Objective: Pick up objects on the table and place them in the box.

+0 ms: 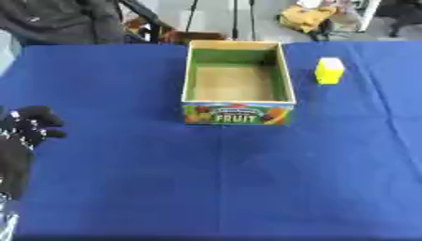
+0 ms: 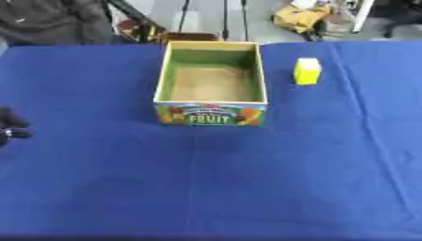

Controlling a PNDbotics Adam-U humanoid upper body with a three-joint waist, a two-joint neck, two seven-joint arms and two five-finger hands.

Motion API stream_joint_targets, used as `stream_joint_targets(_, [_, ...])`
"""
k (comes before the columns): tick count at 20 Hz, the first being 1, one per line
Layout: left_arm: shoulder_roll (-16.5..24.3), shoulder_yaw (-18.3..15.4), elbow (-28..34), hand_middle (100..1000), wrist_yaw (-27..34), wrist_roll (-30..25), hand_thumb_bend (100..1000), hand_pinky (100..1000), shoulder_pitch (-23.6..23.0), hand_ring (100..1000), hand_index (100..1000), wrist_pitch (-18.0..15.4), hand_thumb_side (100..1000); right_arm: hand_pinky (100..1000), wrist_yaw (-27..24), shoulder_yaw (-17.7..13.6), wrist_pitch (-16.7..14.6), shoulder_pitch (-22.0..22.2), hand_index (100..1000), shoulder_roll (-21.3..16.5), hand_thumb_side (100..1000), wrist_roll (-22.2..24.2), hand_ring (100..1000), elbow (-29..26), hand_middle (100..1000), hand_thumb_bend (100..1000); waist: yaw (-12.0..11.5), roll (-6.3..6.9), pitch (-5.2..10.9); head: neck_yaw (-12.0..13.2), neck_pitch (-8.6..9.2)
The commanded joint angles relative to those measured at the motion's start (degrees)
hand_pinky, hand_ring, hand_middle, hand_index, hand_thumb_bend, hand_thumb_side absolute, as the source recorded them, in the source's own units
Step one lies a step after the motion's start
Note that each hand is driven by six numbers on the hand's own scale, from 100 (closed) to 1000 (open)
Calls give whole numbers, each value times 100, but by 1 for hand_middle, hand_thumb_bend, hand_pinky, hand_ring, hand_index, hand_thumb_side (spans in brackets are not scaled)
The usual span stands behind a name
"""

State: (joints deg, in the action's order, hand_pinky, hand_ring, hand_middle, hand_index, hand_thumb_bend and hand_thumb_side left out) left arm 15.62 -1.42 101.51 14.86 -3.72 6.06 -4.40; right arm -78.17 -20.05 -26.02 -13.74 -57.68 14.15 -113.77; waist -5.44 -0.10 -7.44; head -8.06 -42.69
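Note:
A cardboard fruit box [image 1: 237, 81] with green inner walls and a brown floor stands open at the table's far middle; nothing shows inside it. To its right a small yellow carton [image 1: 329, 70] stands upright on the blue cloth, apart from the box. My left hand [image 1: 26, 129] shows at the left edge, black, fingers curled with nothing in them, well left of the box. My right hand is out of sight in both views.
A blue cloth [image 1: 231, 179] covers the whole table. Beyond its far edge are a dark garment, stand legs and a yellow bundle on the floor [image 1: 306, 17].

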Motion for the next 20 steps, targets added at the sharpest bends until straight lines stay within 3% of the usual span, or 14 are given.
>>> stream_joint_targets(1, [169,25,124,561,22,-41,381,588,57,630,682,-5,998,301,31,-98,72,-143,449,-426,601,-291,506,-16,462,100,-19,-35,80,-297,28])
stream_joint_targets(7, [189,52,105,561,12,-67,388,586,38,630,682,16,997,331,71,4,452,-456,447,-786,645,-466,535,873,479,100,-70,-146,126,-775,-81])
stream_joint_targets(14, [222,97,76,560,1,-105,392,586,41,630,681,27,997,427,174,299,1063,-695,461,-1037,711,-33,621,2277,541,100,-157,-244,154,-954,-98])
stream_joint_targets(17, [237,117,70,560,-3,-126,393,585,48,630,681,30,997,485,520,456,1164,-713,473,-1126,720,297,678,2743,579,100,-214,-272,140,-1002,-89])
stream_joint_targets(20, [251,138,74,560,-8,-146,393,585,65,630,681,30,997,538,1235,631,1057,-759,494,-1194,708,640,727,3157,614,100,-279,-294,120,-1073,-96])
